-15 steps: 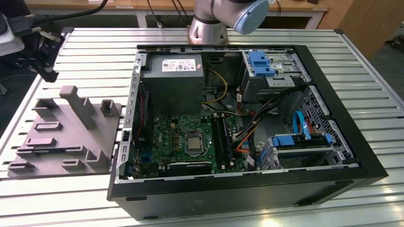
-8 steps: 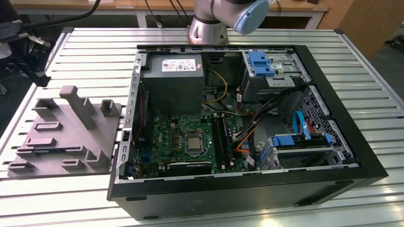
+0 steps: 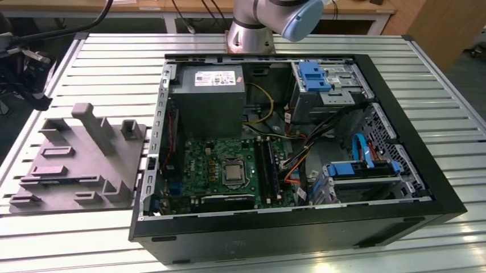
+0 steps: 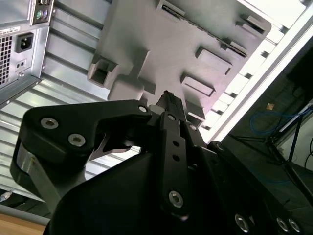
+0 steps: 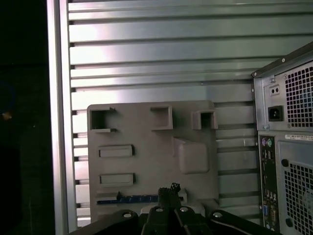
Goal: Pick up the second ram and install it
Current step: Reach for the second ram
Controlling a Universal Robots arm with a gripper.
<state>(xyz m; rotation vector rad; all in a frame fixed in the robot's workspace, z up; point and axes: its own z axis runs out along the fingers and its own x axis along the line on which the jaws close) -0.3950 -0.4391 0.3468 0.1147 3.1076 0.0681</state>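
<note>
The grey moulded tray (image 3: 76, 165) lies on the slatted table at the exterior view's left, beside the open computer case. A thin bluish strip, the second ram (image 5: 129, 199), stands on edge in a slot near one edge of the tray, and also appears as a faint blue line on the ram (image 3: 65, 180) in the exterior view. My gripper (image 5: 168, 189) hangs well above the tray, with its fingertips close to one end of that slot in the first wrist view. The gripper (image 4: 167, 99) is shut with nothing between its fingers.
The open computer case (image 3: 304, 227) fills the middle of the table, with its motherboard (image 3: 220, 165) and long black memory sockets (image 3: 266, 165) inside. A power supply (image 3: 206, 91) and blue-clipped drive cages (image 3: 315, 77) sit at the far side. The table edge (image 5: 58, 117) runs next to the tray.
</note>
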